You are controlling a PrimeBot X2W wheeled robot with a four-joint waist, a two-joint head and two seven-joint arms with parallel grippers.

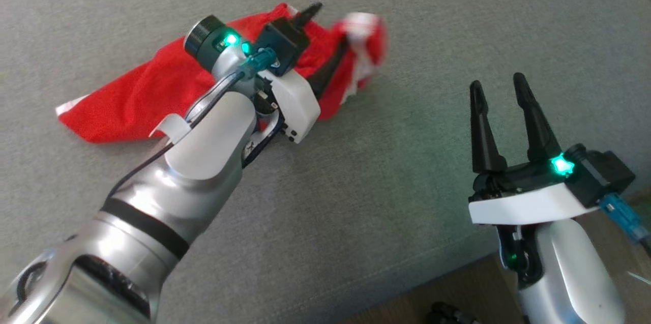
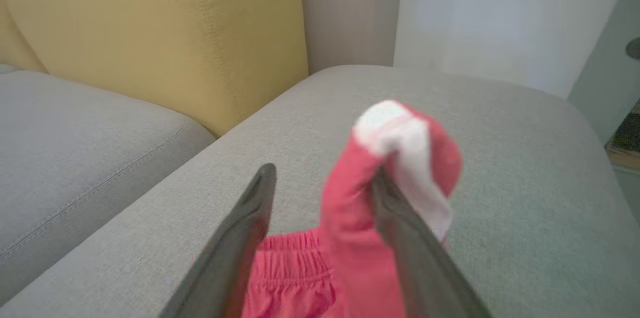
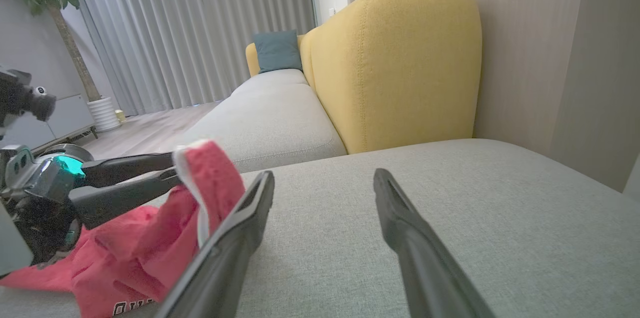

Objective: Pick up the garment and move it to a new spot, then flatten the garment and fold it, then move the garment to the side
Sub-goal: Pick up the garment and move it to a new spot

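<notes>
My left gripper (image 1: 330, 26) stands wide, cloth draped over one finger; my right gripper (image 1: 503, 120) is wide and empty. The red garment (image 1: 132, 95) lies bunched at ten o'clock on the sofa (image 1: 356, 186). I judge flattening, folding and the side-move remain.

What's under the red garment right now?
The grey cushion lies under the garment; one finger of the left gripper props its raised end. Anything beneath the flat cloth is covered.
</notes>
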